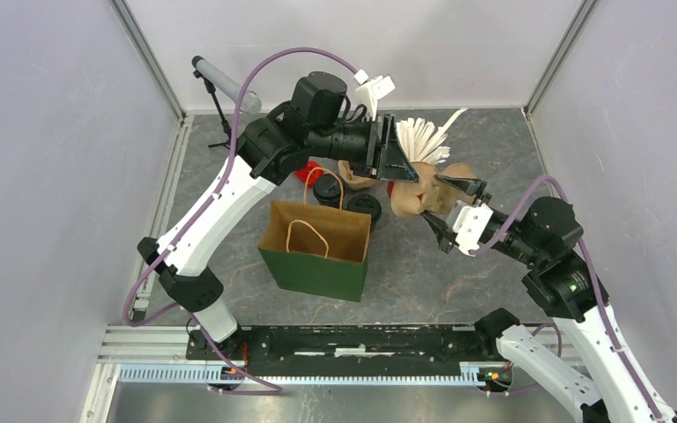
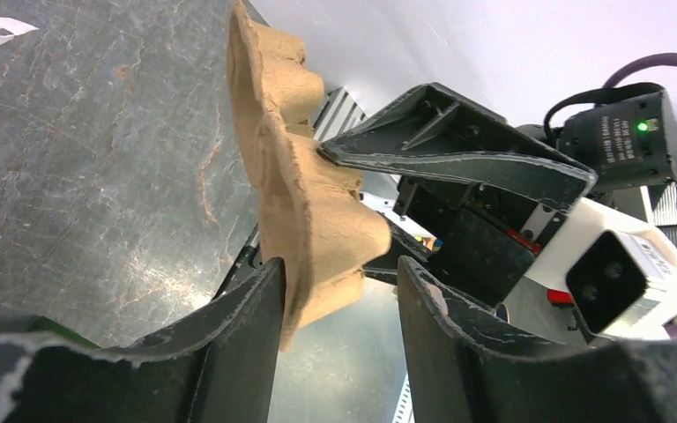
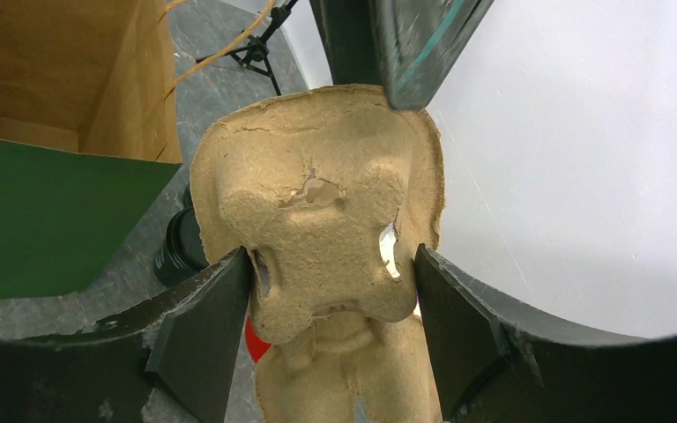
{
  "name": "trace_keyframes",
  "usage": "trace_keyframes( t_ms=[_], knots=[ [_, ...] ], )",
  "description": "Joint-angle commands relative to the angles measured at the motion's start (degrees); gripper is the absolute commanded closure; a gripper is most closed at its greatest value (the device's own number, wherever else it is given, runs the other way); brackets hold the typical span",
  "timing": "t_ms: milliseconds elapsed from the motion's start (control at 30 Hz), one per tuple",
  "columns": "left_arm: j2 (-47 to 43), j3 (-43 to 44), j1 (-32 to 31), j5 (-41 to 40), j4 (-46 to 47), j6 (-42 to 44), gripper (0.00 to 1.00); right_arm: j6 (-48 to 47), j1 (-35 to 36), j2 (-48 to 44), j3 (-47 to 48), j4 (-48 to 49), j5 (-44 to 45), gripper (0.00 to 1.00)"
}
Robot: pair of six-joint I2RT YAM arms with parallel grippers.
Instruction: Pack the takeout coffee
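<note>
Right wrist: I clamp the right gripper (image 3: pixel 331 264) on the carrier (image 3: pixel 317 159) beyond the bag (image 1: pixel 313 273), presumably for the parted left gripper (image 2: pixel 339 269).

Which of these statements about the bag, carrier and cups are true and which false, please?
1. The bag stands open. True.
2. The carrier lies inside the bag. False: the right gripper holds it in the air beyond the bag.
3. Two lidded cups stand behind the bag. True.
4. The cups sit in the carrier. False: the carrier is empty.
5. The left gripper is clear of the carrier. False: its fingers straddle the carrier's edge.
</note>
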Motion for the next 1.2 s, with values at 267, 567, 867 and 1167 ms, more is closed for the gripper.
trace_keyframes(
  t_ms=[267,567,867,1167],
  knots=[
    [-1.6,-3.9,-0.1,3.6,6.6,-3.4,0.83,3.9,-0.3,-0.9,-0.1,5.7,-2.0,0.25],
    [-4.7,-3.3,0.0,1.2,6.4,-4.1,0.97,10.8,-0.3,-2.8,0.6,6.7,-3.7,0.05],
    [-8.5,5.0,1.5,-3.6,0.4,-4.7,0.98,17.9,-0.3,-8.9,2.2,9.8,-1.1,0.02],
    [-18.1,5.3,1.6,-10.5,-13.7,-7.2,0.98,34.5,-0.3,-9.3,-3.8,17.8,13.4,0.06]
  ],
)
